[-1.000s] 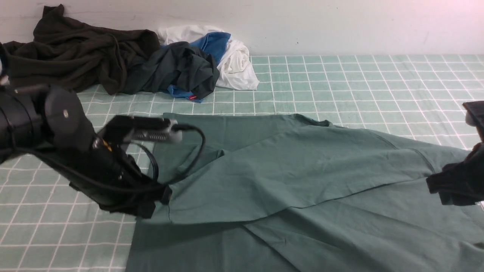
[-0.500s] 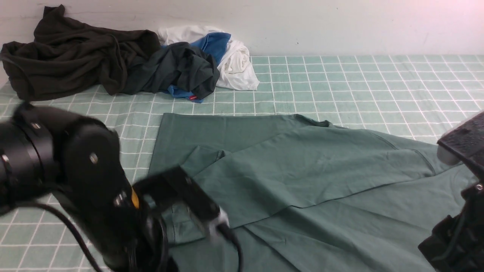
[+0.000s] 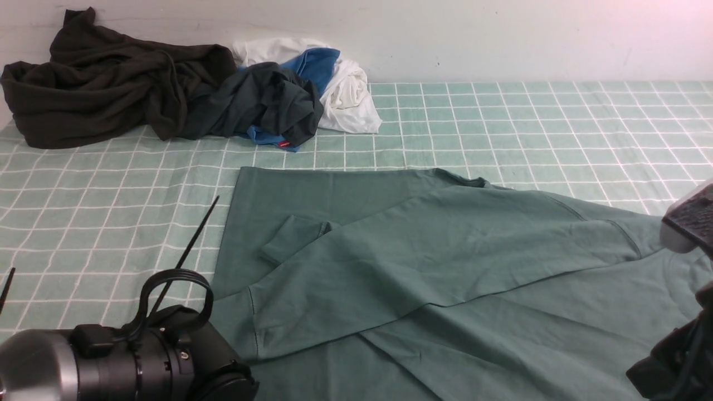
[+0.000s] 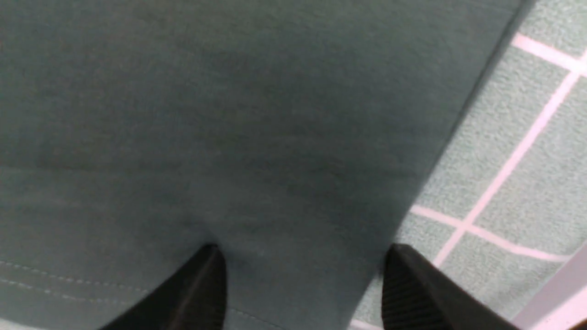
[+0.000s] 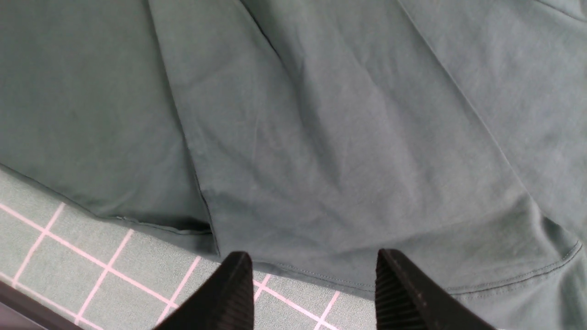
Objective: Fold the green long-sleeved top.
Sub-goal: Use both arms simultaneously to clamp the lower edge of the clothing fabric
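Note:
The green long-sleeved top lies spread on the checked cloth, with one sleeve folded across its body and the cuff at mid-left. My left gripper is open and empty just above the top's hem near its side edge; only the arm's body shows in the front view at the bottom left. My right gripper is open and empty over the top's stitched hem at its near right; the arm shows at the front view's right edge.
A very dark garment lies bunched at the back left. Beside it are a dark green shirt with a red tag and white and blue clothes. The checked cloth covers the table to the back wall.
My left arm has swung back and down to the bottom left corner, uncovering the top's left side. My right arm has risen a little at the right edge.

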